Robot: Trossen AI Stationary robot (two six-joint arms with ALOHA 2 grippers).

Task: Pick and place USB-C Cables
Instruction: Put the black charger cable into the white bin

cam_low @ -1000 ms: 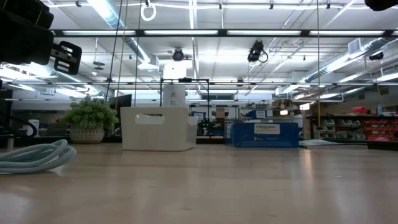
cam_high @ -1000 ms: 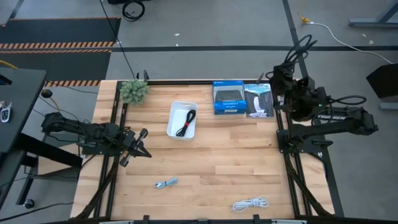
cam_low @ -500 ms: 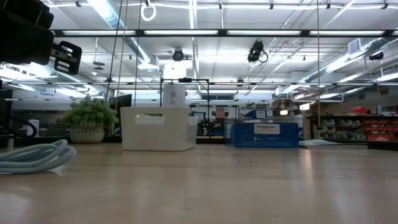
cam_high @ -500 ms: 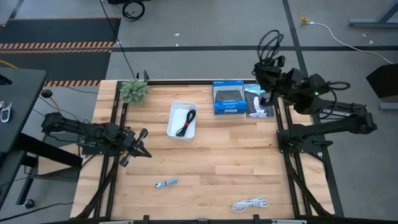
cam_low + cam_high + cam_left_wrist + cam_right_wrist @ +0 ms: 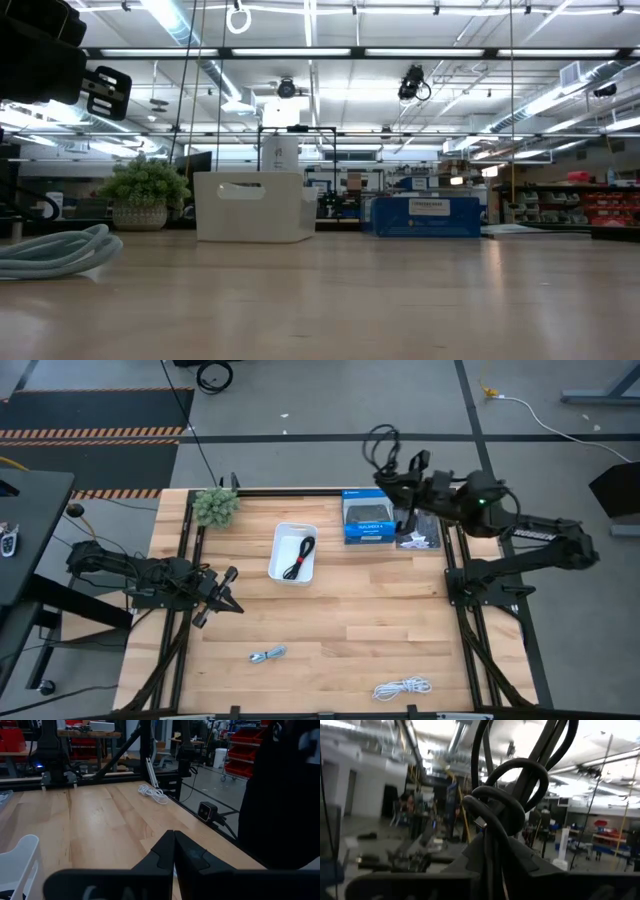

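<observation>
In the high view my right gripper point(image 5: 403, 476) is shut on the black USB-C cable point(image 5: 384, 446) above the table's far edge, right of the white bin point(image 5: 279, 568). The black cable with a red tie point(image 5: 300, 556) lies inside that bin. On the bare table top lie the pale blue cable point(image 5: 267, 655), seen close in the low view point(image 5: 55, 250), and the white cable point(image 5: 402, 687), near the near edge. My left gripper point(image 5: 221, 596) waits shut at the table's left side, touching nothing. My right gripper point(image 5: 492, 851) pinches several strands of the black cable's coil point(image 5: 496, 805) between its two fingers. It points roughly toward the table's left. The loops point(image 5: 380, 440) stand out beyond the fingertips, and the whole bundle is lifted clear of the table.
A blue boxed product point(image 5: 367, 517) and a grey packet point(image 5: 416, 528) lie at the far edge under the right arm. A small potted plant point(image 5: 215, 506) stands at the far left corner. Bare wood stretches between the bin and the two loose cables.
My right arm has swung from the table's right edge toward the left along the far edge. It has carried the black cable over the boxed product toward the bin. The gripper has stayed shut on it. The left arm has kept still.
</observation>
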